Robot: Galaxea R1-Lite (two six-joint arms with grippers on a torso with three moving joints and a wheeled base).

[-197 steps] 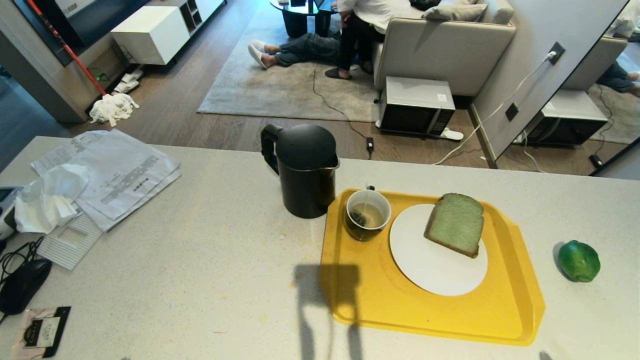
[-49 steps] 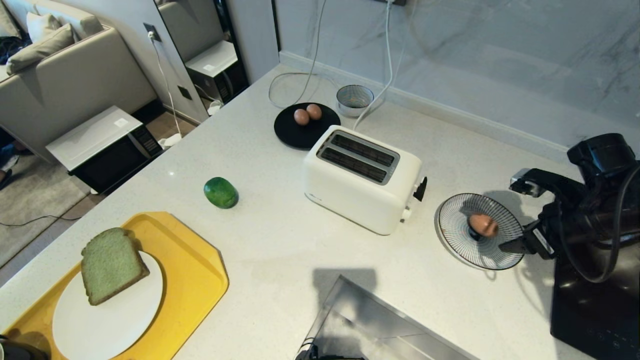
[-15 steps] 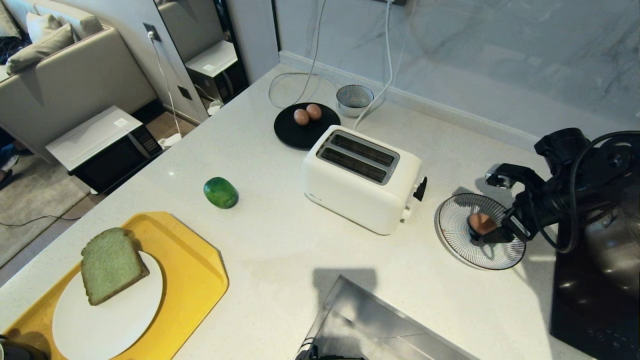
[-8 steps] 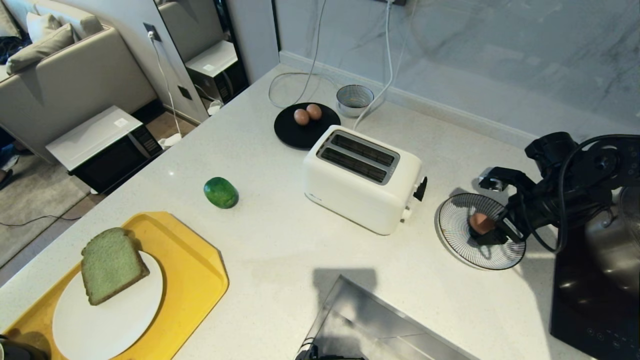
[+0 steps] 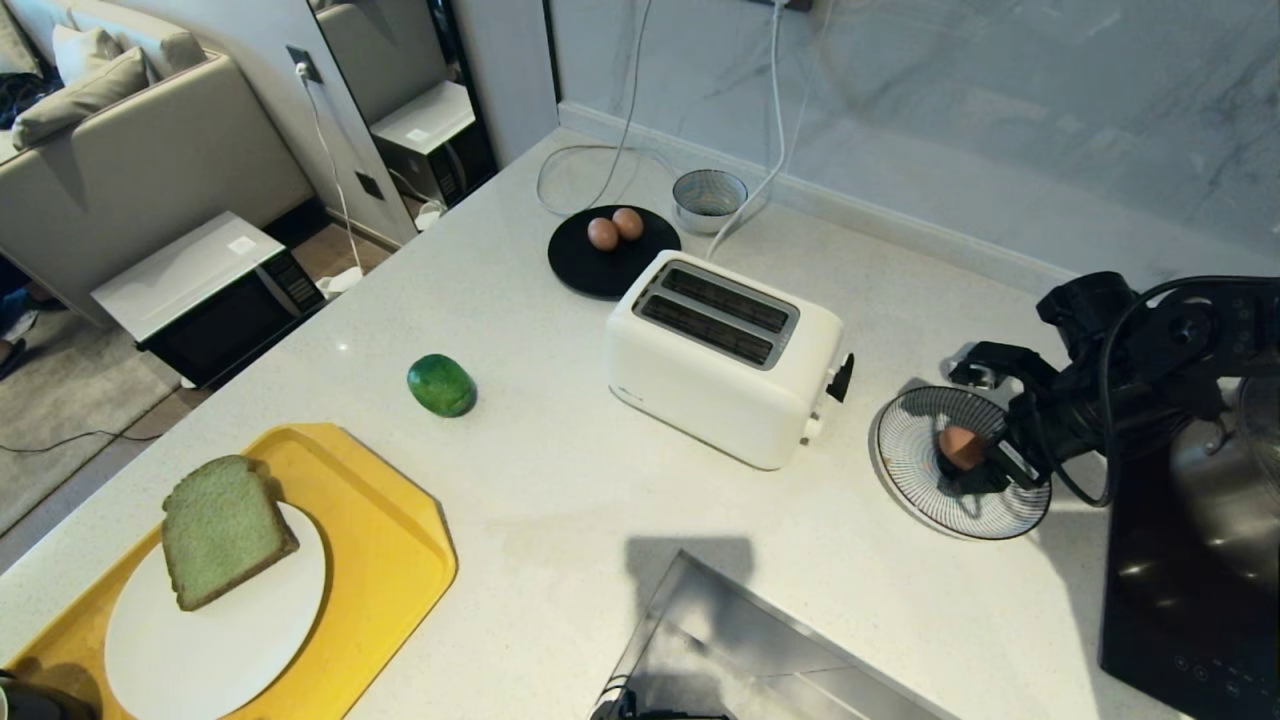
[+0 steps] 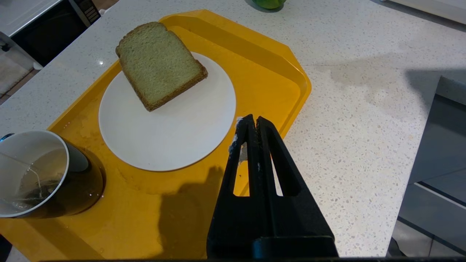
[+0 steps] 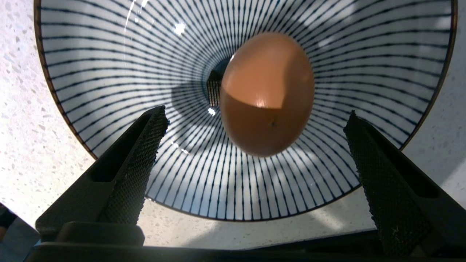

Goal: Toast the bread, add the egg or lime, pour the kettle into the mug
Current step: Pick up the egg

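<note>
The egg (image 7: 267, 94) lies in the middle of the striped bowl (image 7: 109, 47) (on the speckled counter (image 7: 22, 153)), right gripper (image 7: 255, 120) spread wide, touching neither.

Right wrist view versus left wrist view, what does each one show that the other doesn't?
Only the right wrist view shows the egg lying in the striped bowl, with the right claw open on either side of it, not touching. Only the left wrist view shows the bread on the white plate, the yellow tray, the mug and the shut left claw. Both show the speckled counter.
</note>
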